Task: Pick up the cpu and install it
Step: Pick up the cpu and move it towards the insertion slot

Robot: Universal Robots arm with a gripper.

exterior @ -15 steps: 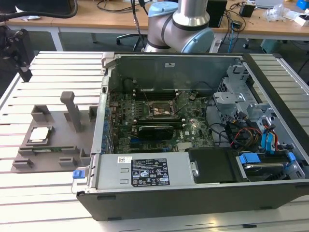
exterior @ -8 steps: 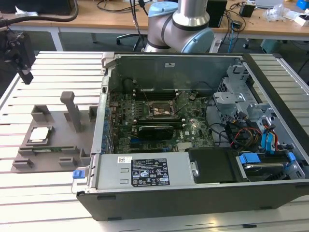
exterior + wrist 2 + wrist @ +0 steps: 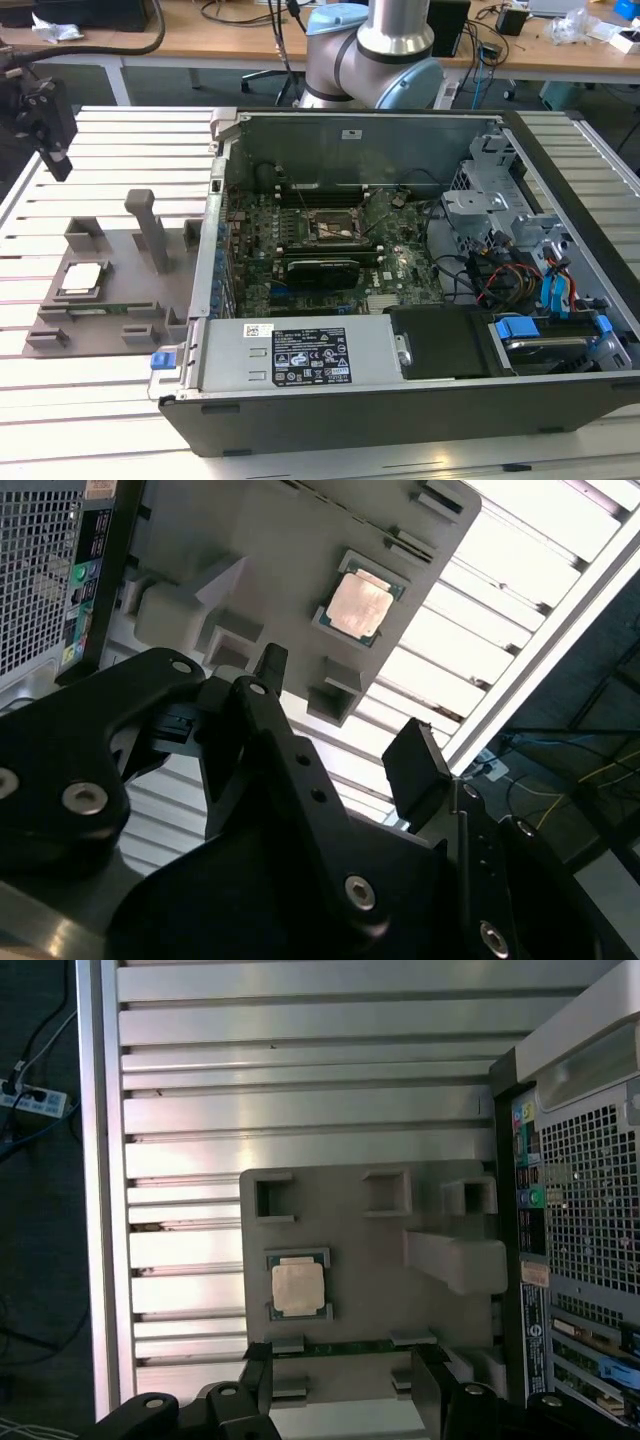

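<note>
Gripper (image 3: pixel 57 158) hangs above the slatted metal table (image 3: pixel 110 130) at the exterior view's left, clear of everything beneath it. Its two black fingers (image 3: pixel 415 770) are spread wide with nothing between them, a gap plain in both wrist views. The cpu (image 3: pixel 82 280) lies flat, silvery plate up, in a square recess of the grey fixture (image 3: pixel 120 245), which sits on the table just beside the case (image 3: pixel 400 400), on the exterior view's left of it. In the second wrist view the cpu (image 3: pixel 360 607) shows beyond the parted fingers, well apart from both; in the first wrist view the cpu (image 3: pixel 298 1287) rests in its pocket on the fixture (image 3: pixel 350 1220), with the gripper (image 3: pixel 345 1385) near the plate's edge and the case's perforated rear panel (image 3: pixel 585 1210) alongside. A grey upright post (image 3: pixel 150 230) rises from the fixture between the cpu and the case wall. Inside the open case the green board carries a dark square socket (image 3: pixel 335 228) with metal edges, and just beside it lies a long black card (image 3: pixel 320 268). The socket looks empty. The arm (image 3: pixel 385 40) — silver with pale blue joints — stands behind the case.
</note>
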